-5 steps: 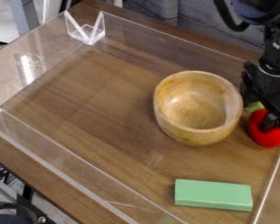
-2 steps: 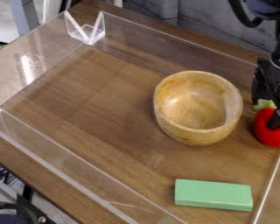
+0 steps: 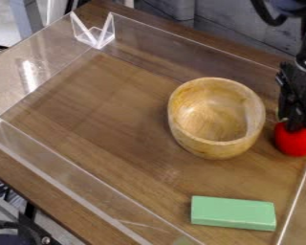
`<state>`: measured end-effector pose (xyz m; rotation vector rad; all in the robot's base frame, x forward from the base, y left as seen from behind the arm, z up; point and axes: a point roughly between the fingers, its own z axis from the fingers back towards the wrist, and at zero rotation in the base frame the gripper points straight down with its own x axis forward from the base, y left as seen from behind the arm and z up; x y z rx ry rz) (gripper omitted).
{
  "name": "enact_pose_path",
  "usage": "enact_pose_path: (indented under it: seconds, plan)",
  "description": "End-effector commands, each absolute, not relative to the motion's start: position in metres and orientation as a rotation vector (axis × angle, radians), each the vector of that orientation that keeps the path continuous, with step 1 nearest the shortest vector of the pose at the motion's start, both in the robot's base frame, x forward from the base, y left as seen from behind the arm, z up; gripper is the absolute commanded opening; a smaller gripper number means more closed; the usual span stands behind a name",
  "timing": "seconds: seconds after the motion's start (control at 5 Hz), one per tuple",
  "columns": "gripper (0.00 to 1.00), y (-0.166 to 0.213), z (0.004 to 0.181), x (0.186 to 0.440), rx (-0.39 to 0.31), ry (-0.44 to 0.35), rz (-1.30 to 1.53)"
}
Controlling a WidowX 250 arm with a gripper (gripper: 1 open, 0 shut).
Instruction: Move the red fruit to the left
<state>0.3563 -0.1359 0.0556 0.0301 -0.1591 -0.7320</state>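
The red fruit [image 3: 295, 142], small and round, sits on the wooden table at the far right, just right of the wooden bowl [image 3: 213, 145]. My black gripper [image 3: 293, 122] comes straight down onto it, its fingers drawn in on the fruit's upper part. The fruit's top is hidden by the fingers, while its lower half shows below them. The fruit appears to rest on the table surface.
A flat green block [image 3: 233, 212] lies near the front edge, below the bowl. Clear acrylic walls [image 3: 41, 57] ring the work area, with a clear folded stand [image 3: 92, 33] at the back left. The bowl stands directly left of the fruit.
The jaws stood wide around the fruit a second ago and have now closed in on it. The fruit and the hand have barely shifted.
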Motion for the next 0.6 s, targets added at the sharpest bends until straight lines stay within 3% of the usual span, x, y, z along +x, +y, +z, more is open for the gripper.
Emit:
enact_pose_path:
  seconds: [0.0,0.4]
  plan:
    - [0.0,-0.131,0.106,0.371,0.032,-0.301,-0.691]
    - [0.0,-0.087,0.144,0.376,0.056,-0.366,-0.56]
